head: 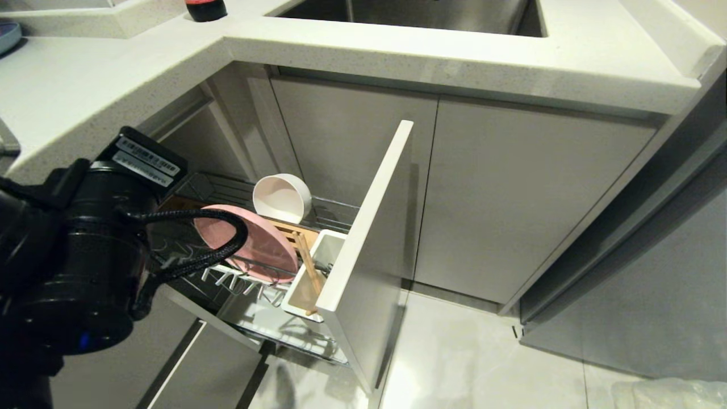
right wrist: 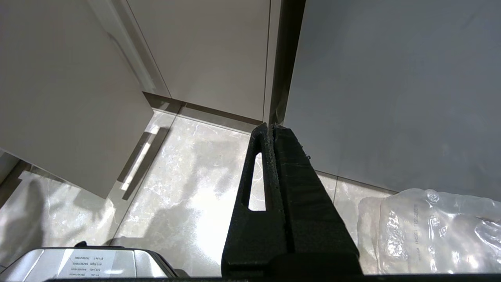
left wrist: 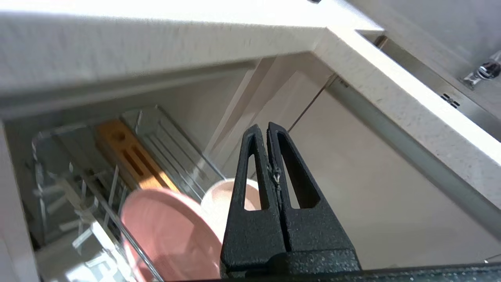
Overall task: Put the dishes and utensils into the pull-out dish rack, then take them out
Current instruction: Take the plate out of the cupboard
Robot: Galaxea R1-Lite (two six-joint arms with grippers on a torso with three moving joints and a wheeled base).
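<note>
The pull-out dish rack (head: 336, 208) stands drawn out under the counter, its pale grey front panel (head: 369, 238) at its right end, facing right. A salmon-pink plate (head: 267, 244) stands on edge in it. The cream-white bowl (head: 281, 197) lies tipped behind the plate. Pale wooden chopsticks (head: 309, 264) lean in the white utensil cup (head: 330, 241). My left arm (head: 85, 250) hangs over the rack's near left side and hides its own fingers in the head view. In the left wrist view the left gripper (left wrist: 268, 127) is shut and empty, above and apart from the plate (left wrist: 168, 231) and bowl (left wrist: 214, 197). My right gripper (right wrist: 270, 127) is shut, parked over the floor.
The white countertop (head: 397, 51) overhangs the rack, with a steel sink (head: 409, 14) and a dark bottle (head: 205, 8) at the back. A slotted wooden strip (left wrist: 129, 156) runs along the rack. A lower drawer front (head: 210, 363) sits below. A clear plastic bag (right wrist: 430, 231) lies on the floor at the right.
</note>
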